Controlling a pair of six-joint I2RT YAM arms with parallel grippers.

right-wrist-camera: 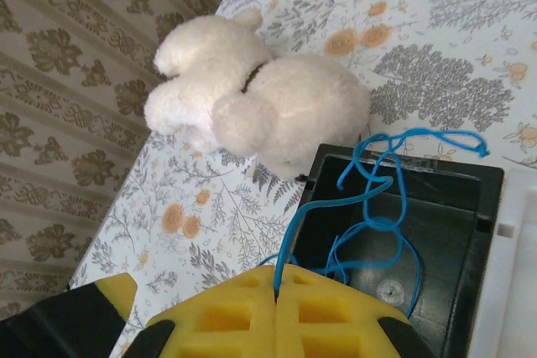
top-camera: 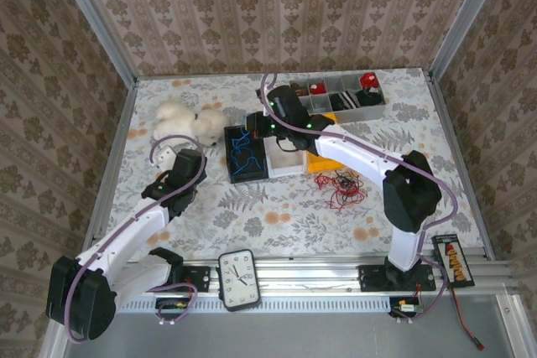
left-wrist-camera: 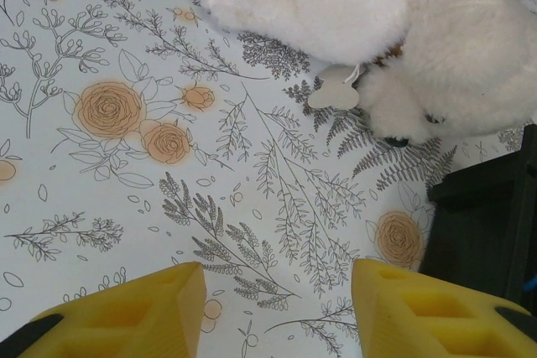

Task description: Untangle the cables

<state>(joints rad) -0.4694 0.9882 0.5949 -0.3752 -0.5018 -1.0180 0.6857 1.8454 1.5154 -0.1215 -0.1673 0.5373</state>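
Above the black tray (right-wrist-camera: 445,274), my right gripper (right-wrist-camera: 275,284) is clamped on the blue cable (right-wrist-camera: 283,245), its loops trailing down into the tray; my left gripper (left-wrist-camera: 277,291), jaws apart and empty, hovers left, by the plush toy (left-wrist-camera: 377,6).

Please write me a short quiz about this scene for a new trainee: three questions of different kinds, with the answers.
1. Choose one: the right gripper is shut on a cable. Which colour is it? A) red B) blue C) brown
2. True or false: the left gripper is open and holds nothing.
3. Fill in: the loops of that cable hang over a ___ box.

Key: 1 B; 2 true; 3 black.
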